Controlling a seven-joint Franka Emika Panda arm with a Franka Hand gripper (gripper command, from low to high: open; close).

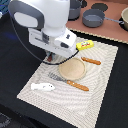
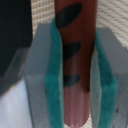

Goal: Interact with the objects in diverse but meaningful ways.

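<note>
The gripper [image 2: 75, 70] clamps its teal pads [image 2: 54, 75] on the dark-brown stick [image 2: 75, 50]. On the placemat [image 1: 100, 95], the yellow packet [image 1: 85, 45] lies at the far edge and the white oblong piece [image 1: 43, 86] near the front corner.

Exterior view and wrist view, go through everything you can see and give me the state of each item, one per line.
gripper: shut on the dark-brown stick
dark-brown stick: clamped between the pads, upright in the wrist view
yellow packet: lying flat on the mat
white oblong piece: lying on its side on the mat
tan plate: resting flat, nothing on it
fork: lying flat beside the plate
grey pot: upright, no lid
</note>
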